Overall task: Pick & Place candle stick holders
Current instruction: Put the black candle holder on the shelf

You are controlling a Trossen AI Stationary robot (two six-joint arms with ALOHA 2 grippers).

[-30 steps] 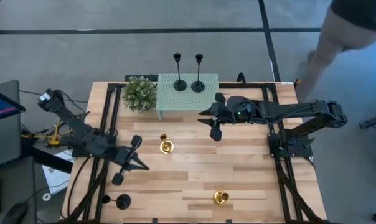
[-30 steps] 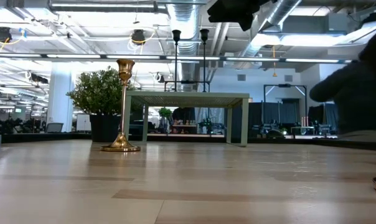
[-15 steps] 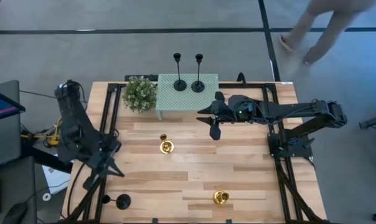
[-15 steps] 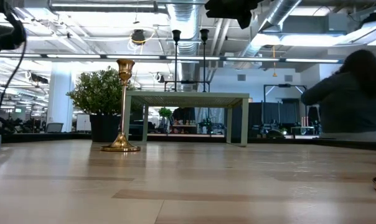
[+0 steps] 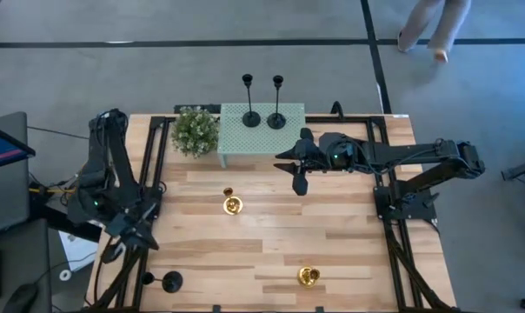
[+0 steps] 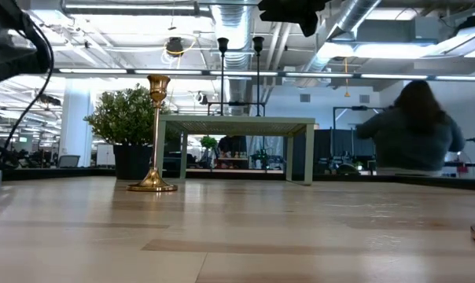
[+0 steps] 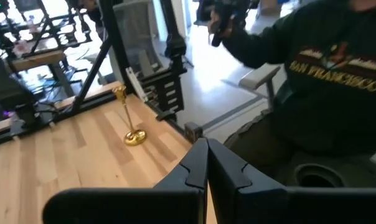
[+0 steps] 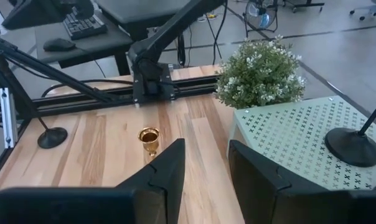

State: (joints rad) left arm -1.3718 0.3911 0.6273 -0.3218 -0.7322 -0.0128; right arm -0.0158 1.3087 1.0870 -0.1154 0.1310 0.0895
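Two black candle stick holders stand by their round bases on a small green table. One gold holder stands mid-table, and another stands near the front edge. A third black holder stands at the near left corner. My right gripper hangs open and empty above the table, in front of the green table; in its wrist view the mid-table gold holder lies ahead. My left gripper is shut and empty over the left frame rail.
A potted plant stands left of the green table. Black frame rails run along both table sides. A person in a dark sweatshirt is close to the table's near right side. Another person walks beyond the far edge.
My left arm has swung off the table's middle toward the left edge and turned toward the near edge, its gripper staying shut and empty. The person beyond the far right corner has walked on.
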